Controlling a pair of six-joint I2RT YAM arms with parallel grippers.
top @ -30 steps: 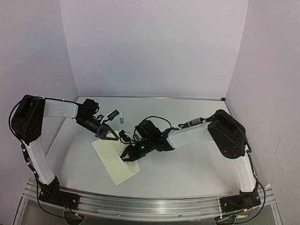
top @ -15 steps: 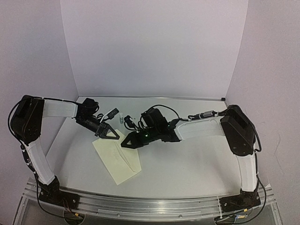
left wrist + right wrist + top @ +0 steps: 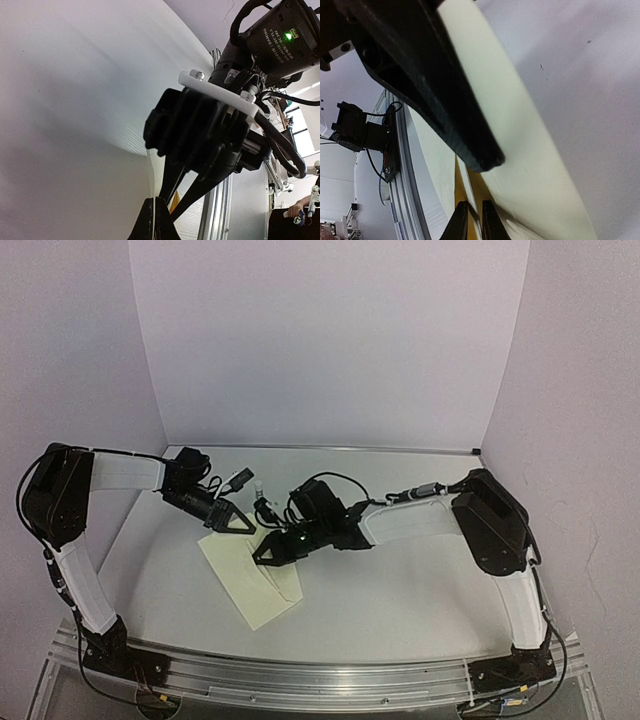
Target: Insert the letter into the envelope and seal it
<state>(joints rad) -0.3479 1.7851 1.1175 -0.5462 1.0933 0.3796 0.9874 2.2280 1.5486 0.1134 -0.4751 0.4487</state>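
Cream envelope (image 3: 250, 588) lies near-left on surface (image 3: 400, 590) | left tool (image 3: 232, 526) together at its far corner, likely pinning it | right tool (image 3: 263, 558) nearly together at its mouth, grip unclear | letter unseen, probably inside

the only print sits at about one o'clock in the left wrist view: a few lines of white lettering on a black motor housing (image 3: 270, 37), turned sideways beside a green light (image 3: 288, 36), partly readable: "DAMIAO", "DC 24V".
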